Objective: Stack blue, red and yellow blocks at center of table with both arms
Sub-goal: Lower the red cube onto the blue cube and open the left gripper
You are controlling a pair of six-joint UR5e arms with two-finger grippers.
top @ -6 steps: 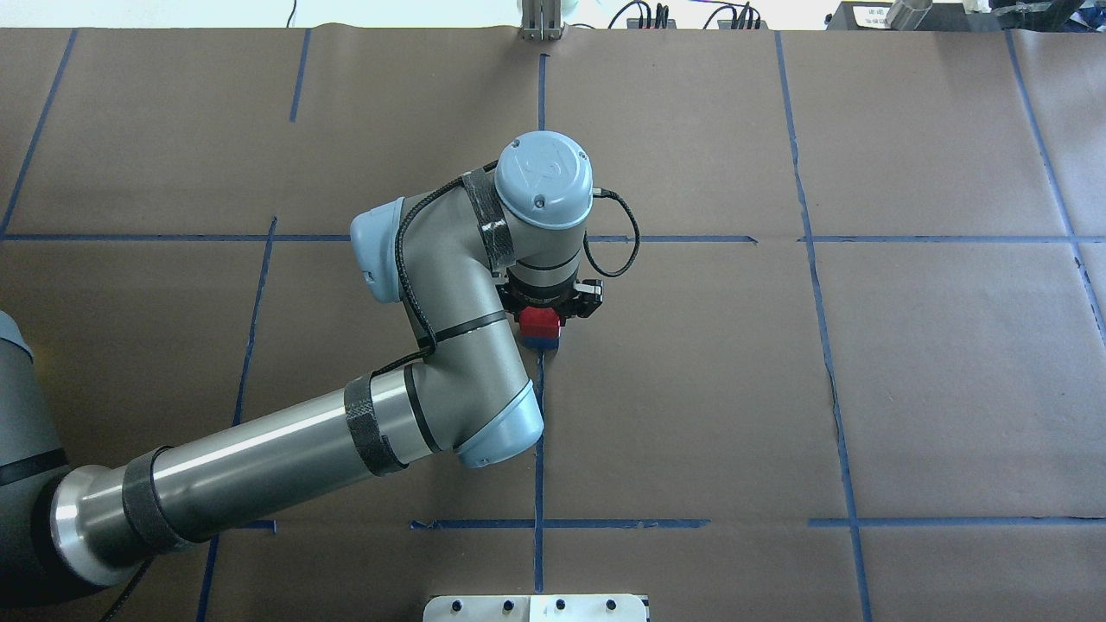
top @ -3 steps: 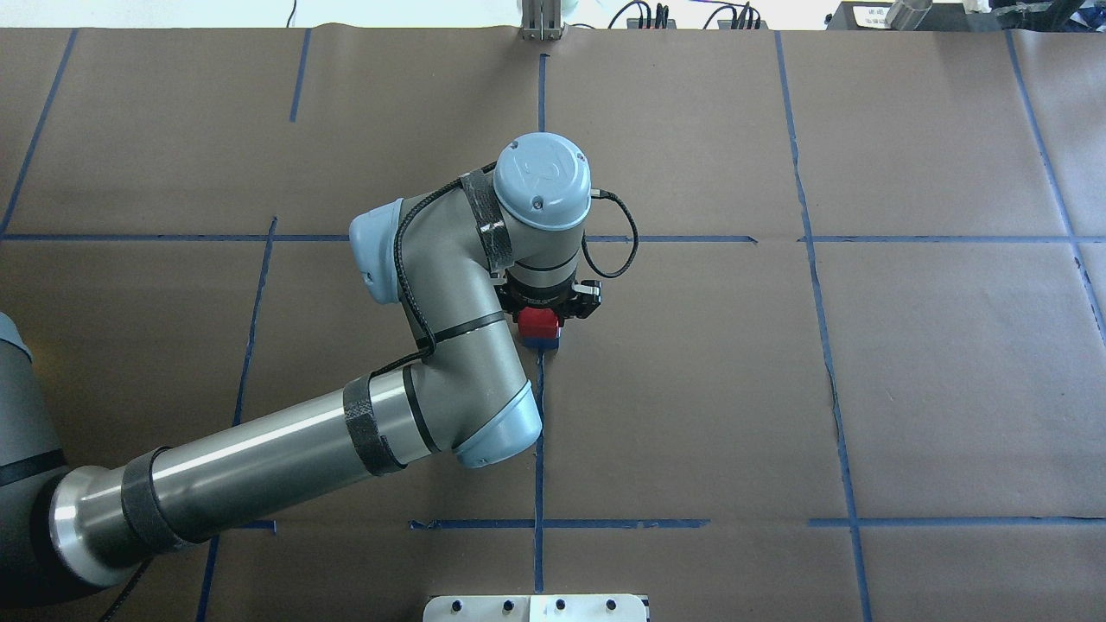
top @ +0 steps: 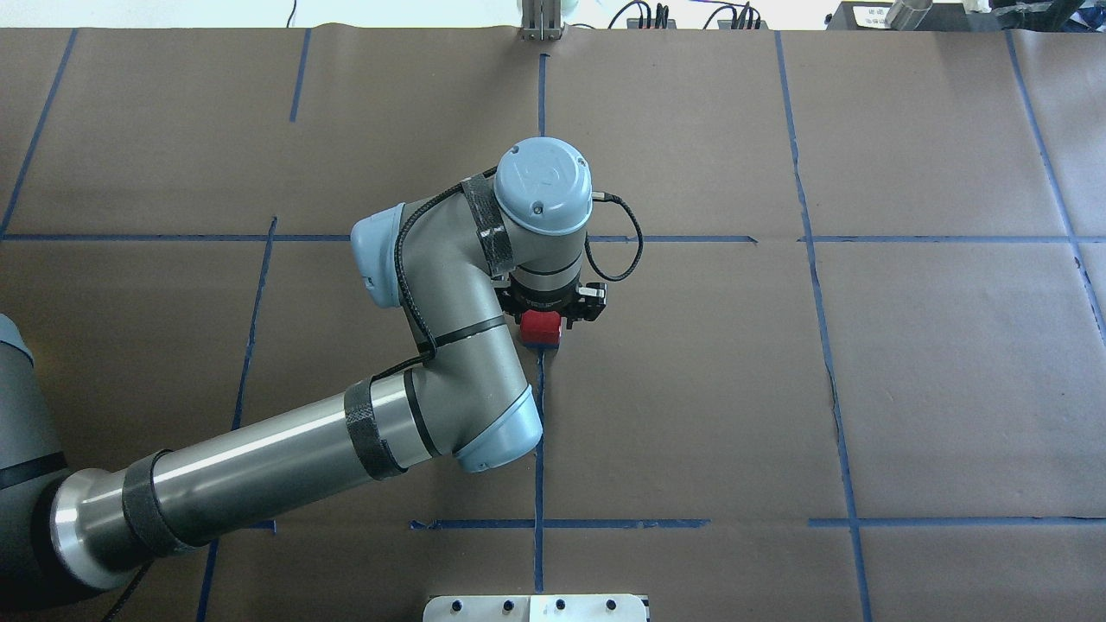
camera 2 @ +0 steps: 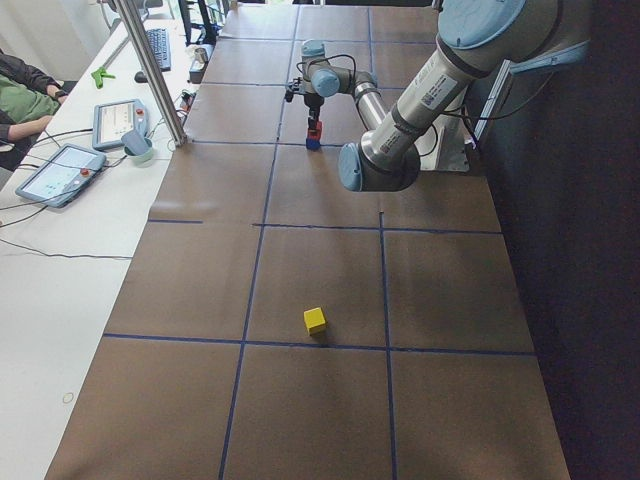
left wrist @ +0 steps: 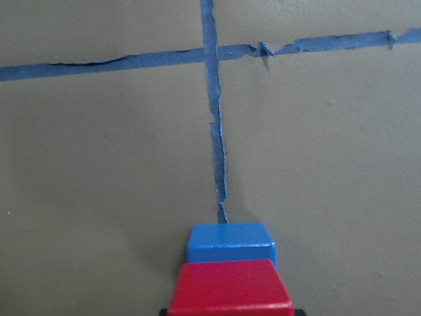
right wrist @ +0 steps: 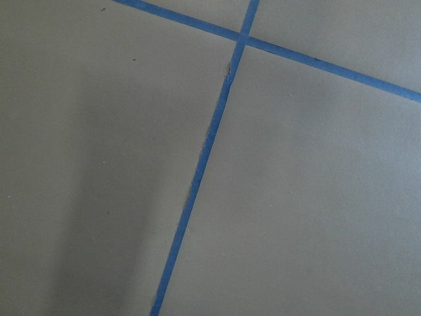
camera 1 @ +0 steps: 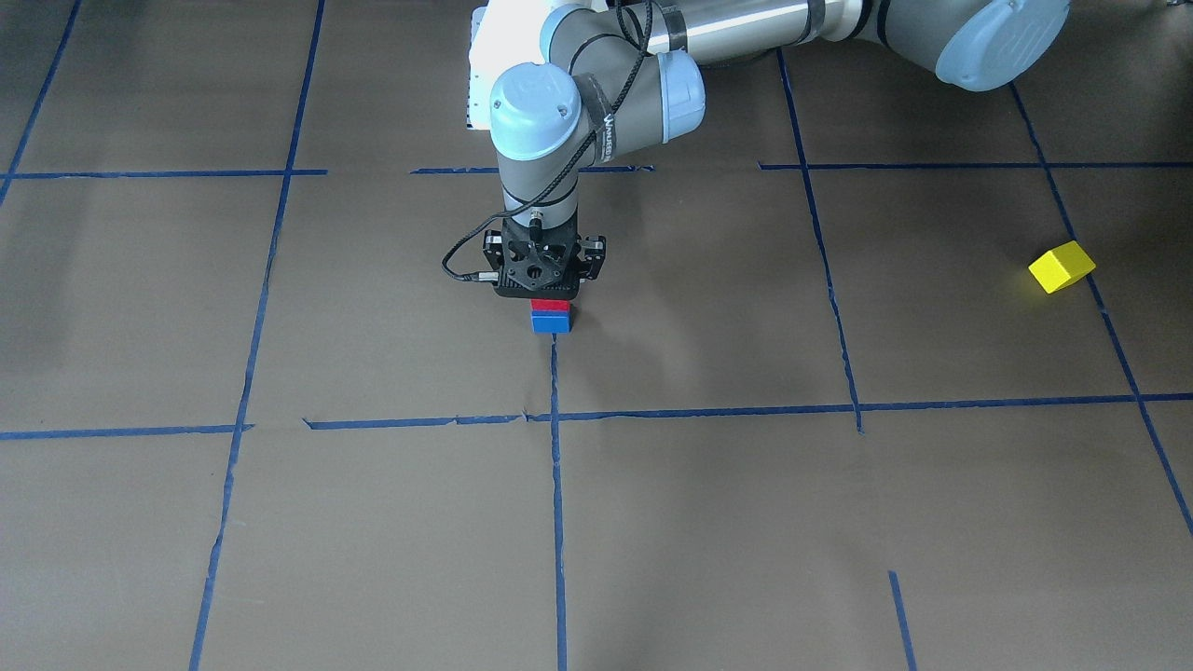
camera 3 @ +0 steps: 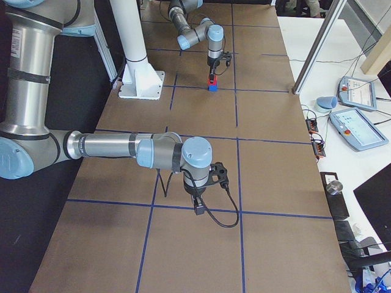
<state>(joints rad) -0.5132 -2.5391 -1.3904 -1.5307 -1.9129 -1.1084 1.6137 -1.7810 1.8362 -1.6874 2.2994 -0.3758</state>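
- Where your left gripper (camera 1: 548, 294) points straight down over the middle of the table (camera 1: 373, 522), you can read it as letting go of the red block (camera 1: 550, 305). In its wrist view, thin slivers of black finger sit close to the block's lower corners, at 7 and 5 o'clock of the frame.
- Directly under it, the red block sits flush on the blue block (camera 1: 550, 323), with their edges roughly in line. The blue one stands on the brown paper.
- From the blue block in the left wrist view, a strip of blue tape (left wrist: 217, 145) runs toward 12 o'clock and meets a crossing strip.
- Look toward 3 o'clock from the stack in the front-facing view and you find the yellow block (camera 1: 1061, 267). It lies on the paper on the left arm's side, turned askew to the tape grid, just beside a tape line and well apart from the stack.
- Your right gripper (camera 3: 198, 204) shows only in the exterior right view, at about 6 o'clock from the stack and well apart from it. It points down near a tape line. You cannot tell from there whether its jaws are apart or together.
- Its wrist camera shows brown paper and two crossing tape strips.
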